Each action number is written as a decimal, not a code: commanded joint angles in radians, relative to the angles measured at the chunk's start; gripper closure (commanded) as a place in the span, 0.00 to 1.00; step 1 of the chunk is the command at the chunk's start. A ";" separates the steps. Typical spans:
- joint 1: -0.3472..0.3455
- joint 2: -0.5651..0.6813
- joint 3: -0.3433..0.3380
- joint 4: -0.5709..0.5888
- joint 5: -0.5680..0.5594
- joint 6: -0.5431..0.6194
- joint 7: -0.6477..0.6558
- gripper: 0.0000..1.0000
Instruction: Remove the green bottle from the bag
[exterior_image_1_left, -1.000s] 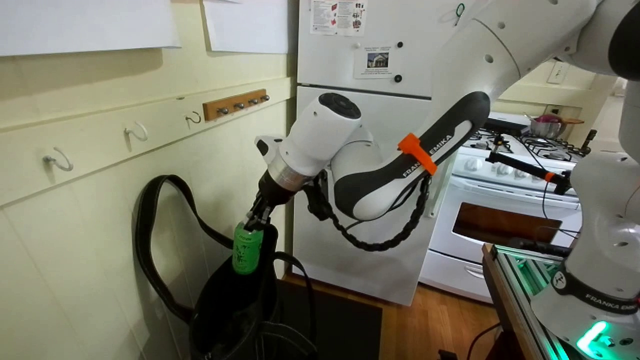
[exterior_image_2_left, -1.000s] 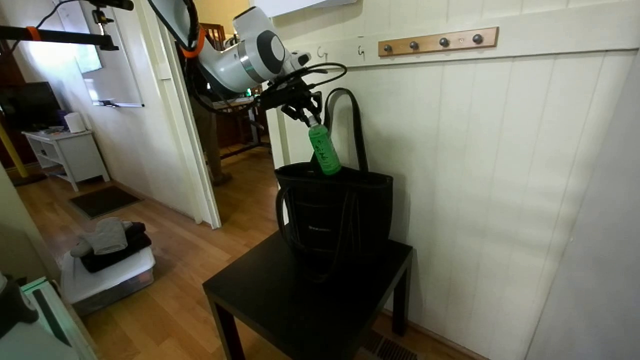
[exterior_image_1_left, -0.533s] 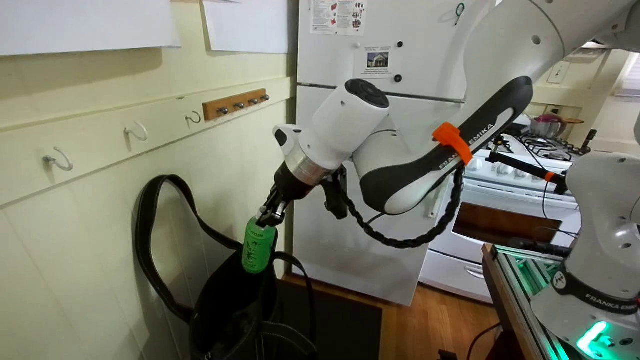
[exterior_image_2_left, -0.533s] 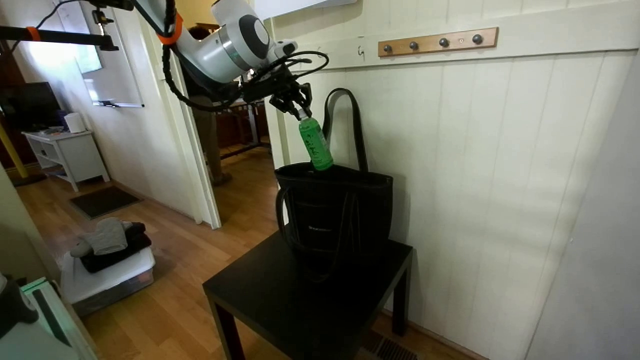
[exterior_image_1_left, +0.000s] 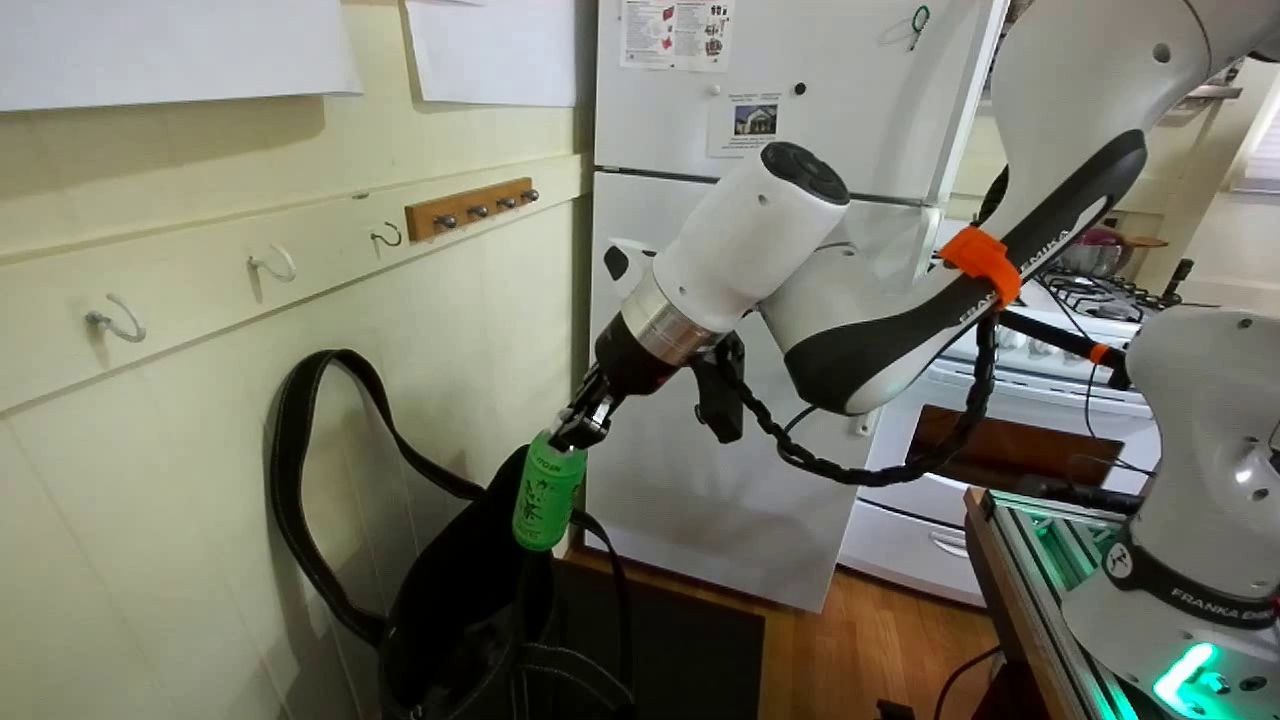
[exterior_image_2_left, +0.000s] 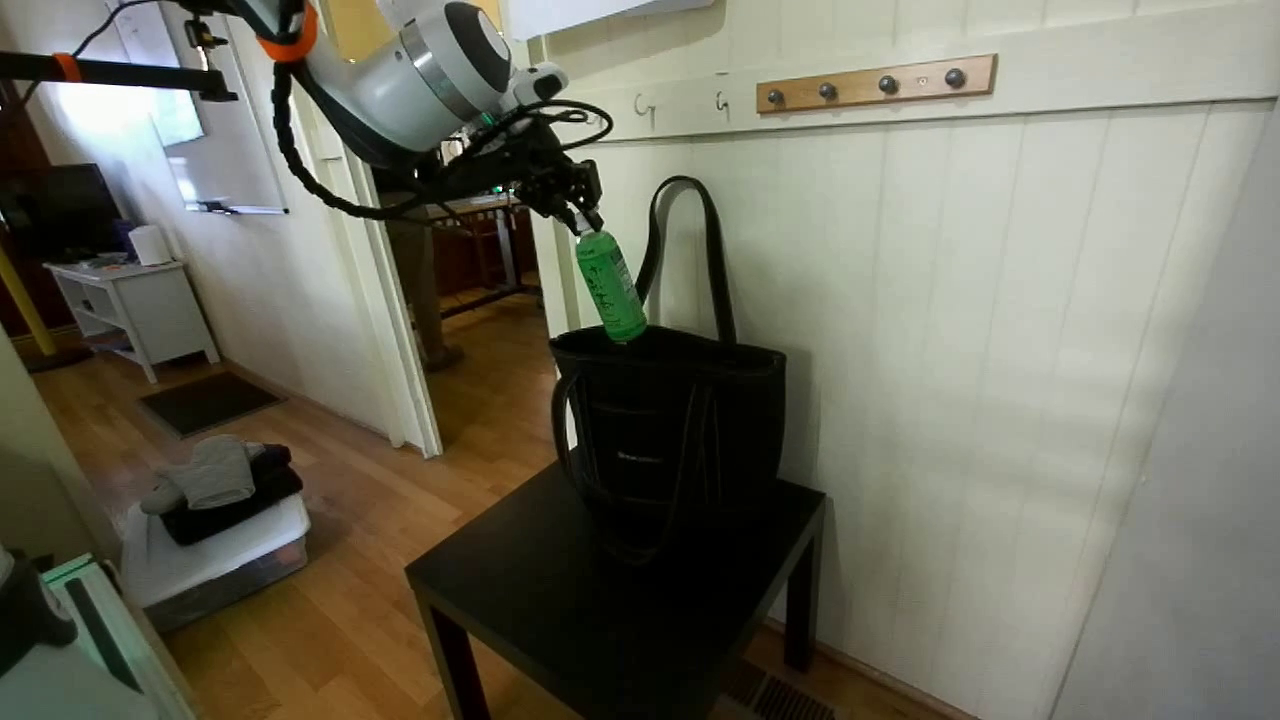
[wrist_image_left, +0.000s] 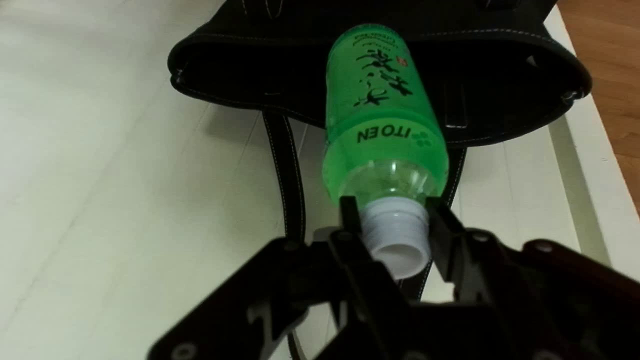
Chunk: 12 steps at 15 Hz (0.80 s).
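The green bottle (exterior_image_1_left: 548, 492) hangs tilted from my gripper (exterior_image_1_left: 582, 420), over the opening of the black bag (exterior_image_1_left: 450, 580). In an exterior view the bottle (exterior_image_2_left: 611, 287) has its base at about the height of the bag's rim (exterior_image_2_left: 680, 360), towards the rim's left end. In the wrist view the gripper's fingers (wrist_image_left: 394, 212) stand on both sides of the white bottle neck, shut on it. The green body of the bottle (wrist_image_left: 382, 90) points away, across the bag's dark mouth. The bag (wrist_image_left: 310, 20) stands upright with one strap looping up. Its inside is too dark to make out.
The bag stands on a low black table (exterior_image_2_left: 560, 590) against a pale panelled wall (exterior_image_2_left: 960, 300) with a wooden hook rack (exterior_image_2_left: 875, 83). A white refrigerator (exterior_image_1_left: 680, 520) stands behind the arm. A storage box with cloths on it (exterior_image_2_left: 215, 560) sits on the floor.
The arm has drawn back towards its base with the bottle in the gripper. The bottle has moved away from the wall and slightly up. The bag stays in place.
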 joint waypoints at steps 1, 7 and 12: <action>0.053 -0.071 -0.048 -0.095 -0.077 0.030 0.148 0.88; 0.053 -0.078 -0.062 -0.207 -0.092 0.175 0.277 0.88; 0.021 -0.069 -0.028 -0.343 -0.025 0.351 0.263 0.88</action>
